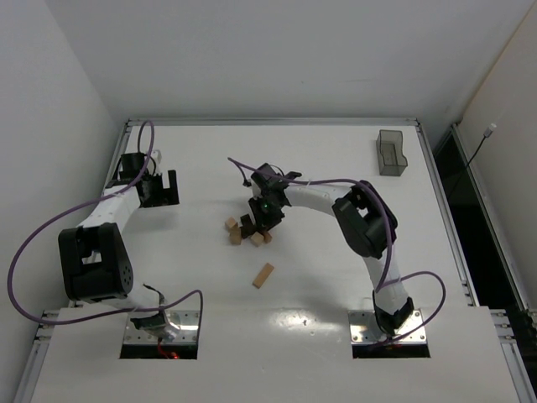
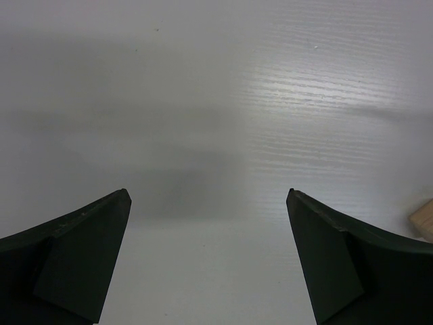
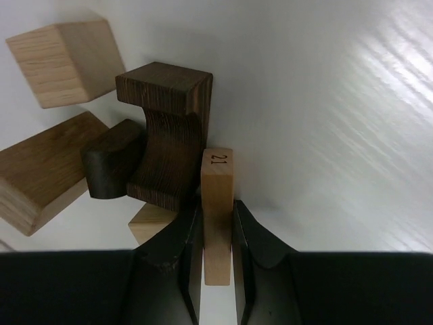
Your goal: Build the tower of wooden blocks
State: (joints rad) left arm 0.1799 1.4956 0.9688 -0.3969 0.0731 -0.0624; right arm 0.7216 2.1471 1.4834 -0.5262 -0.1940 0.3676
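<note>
The pieces of the wood block tower sit in a small cluster [image 1: 243, 232] at mid-table. My right gripper [image 3: 217, 206] is low over the cluster, shut on a thin light tan block marked 21 [image 3: 217, 177]. That block stands right beside a dark brown curved block [image 3: 169, 128]. A small dark piece [image 3: 114, 159], a tan cube [image 3: 67, 61], a larger tan block [image 3: 40, 172] and a small tan piece [image 3: 150, 222] lie to the left. My left gripper [image 2: 208, 193] is open over bare table, far left of the cluster [image 1: 159, 189].
One loose tan block [image 1: 263, 275] lies nearer the arm bases. A translucent grey container [image 1: 391, 153] stands at the far right. A tan block corner [image 2: 423, 218] shows at the right edge of the left wrist view.
</note>
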